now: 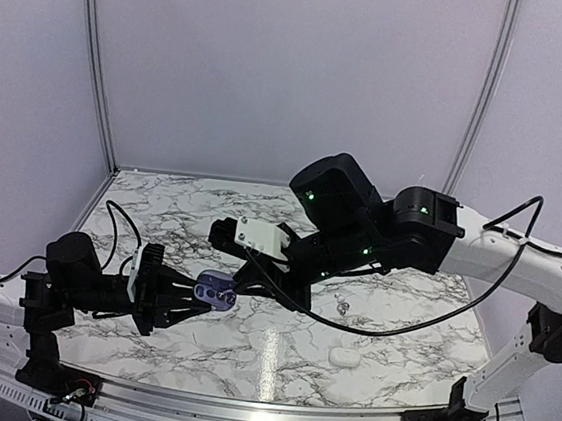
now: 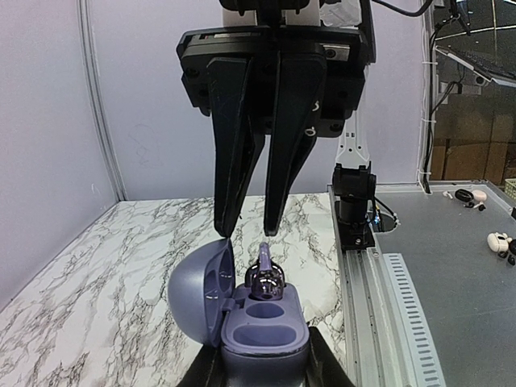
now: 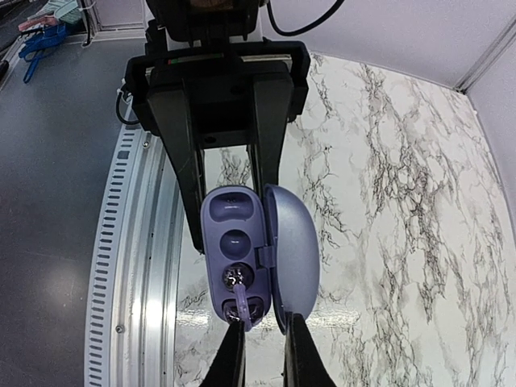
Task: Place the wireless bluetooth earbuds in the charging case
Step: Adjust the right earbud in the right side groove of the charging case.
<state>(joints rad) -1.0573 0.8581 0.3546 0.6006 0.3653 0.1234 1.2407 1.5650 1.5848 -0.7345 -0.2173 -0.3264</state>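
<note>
The left gripper (image 1: 197, 290) has its fingers closed on the base of the charging case (image 2: 262, 326), a lilac pebble-shaped shell held above the bench (image 1: 246, 353), just left of centre in the top view. The lid (image 2: 200, 292) is hinged open and stands to the left in the left wrist view. The case's long axis runs straight away from that camera.

An earbud (image 2: 266, 280), translucent purple with a shiny tip, sits in the far socket. Its stem stands nearly upright, pointing at the right gripper (image 2: 248, 230) that hangs directly above it. In the right wrist view the stem points down the frame, ending between the fingers (image 3: 232, 355). They are parted by a narrow gap wider than the stem and not clamped on it.

The bench is white marble pattern with grey veins, an aluminium rail along its near edge and pale plain walls behind. A white pebble-shaped case (image 1: 346, 358) lies lower right of centre, well apart.
</note>
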